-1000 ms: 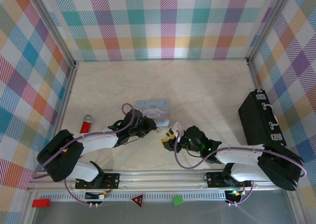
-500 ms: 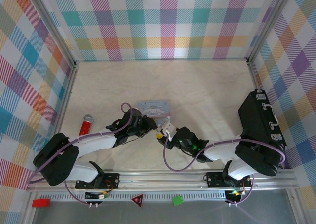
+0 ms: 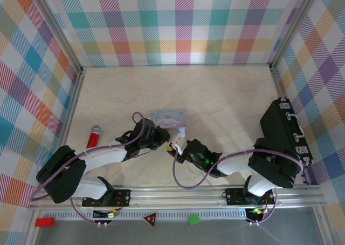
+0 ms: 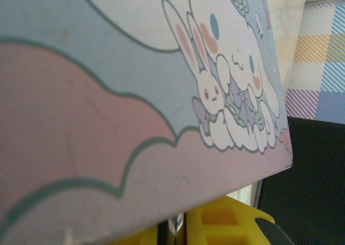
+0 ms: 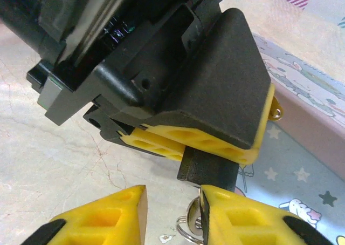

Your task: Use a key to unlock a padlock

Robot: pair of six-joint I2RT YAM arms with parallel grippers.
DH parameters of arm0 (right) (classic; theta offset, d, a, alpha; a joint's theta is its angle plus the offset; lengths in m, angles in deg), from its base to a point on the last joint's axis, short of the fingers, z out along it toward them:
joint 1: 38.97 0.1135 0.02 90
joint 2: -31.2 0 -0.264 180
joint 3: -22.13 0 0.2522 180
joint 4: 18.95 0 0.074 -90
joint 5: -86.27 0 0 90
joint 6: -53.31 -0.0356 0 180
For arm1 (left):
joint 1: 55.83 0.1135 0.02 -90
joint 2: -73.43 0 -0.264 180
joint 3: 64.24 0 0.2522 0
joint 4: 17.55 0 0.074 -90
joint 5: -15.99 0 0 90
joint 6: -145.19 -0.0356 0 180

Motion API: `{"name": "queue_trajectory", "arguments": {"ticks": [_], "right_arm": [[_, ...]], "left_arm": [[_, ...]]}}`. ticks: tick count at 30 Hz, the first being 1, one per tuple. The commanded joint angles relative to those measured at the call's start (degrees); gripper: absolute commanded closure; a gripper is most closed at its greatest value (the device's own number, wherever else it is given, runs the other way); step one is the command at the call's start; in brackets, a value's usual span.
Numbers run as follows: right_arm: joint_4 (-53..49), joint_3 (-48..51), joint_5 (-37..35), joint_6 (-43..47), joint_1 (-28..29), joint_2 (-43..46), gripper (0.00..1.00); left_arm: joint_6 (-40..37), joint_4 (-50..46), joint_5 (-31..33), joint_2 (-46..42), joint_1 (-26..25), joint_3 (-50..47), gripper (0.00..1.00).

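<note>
Here, my left gripper (image 3: 166, 141) is clamped on the padlock (image 5: 207, 168). Its black body juts past the yellow pads, just beyond the tips of my right gripper (image 5: 172, 199), and its long axis points at those tips. My right fingers (image 5: 108, 215) stand apart, with a key ring (image 5: 187, 230) against the inner face of one; I cannot make out the blade. Both forearms lie low over the table (image 5: 54, 164), tips meeting beside the tin (image 4: 135, 83).
</note>
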Motion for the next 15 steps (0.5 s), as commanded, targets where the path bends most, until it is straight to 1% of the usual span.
{"name": "queue_trajectory", "arguments": {"ticks": [1,15], "right_arm": [[1.7,-1.3,-2.9,1.4,0.6,-0.6,0.71],[1.4,-2.4,-7.4,2.1,1.1,-2.5,0.79]], "left_arm": [[-0.3,2.3,-0.7,-2.7,0.0,0.5,0.98],[-0.2,1.9,-0.5,-3.1,-0.2,0.7,0.98]]}}
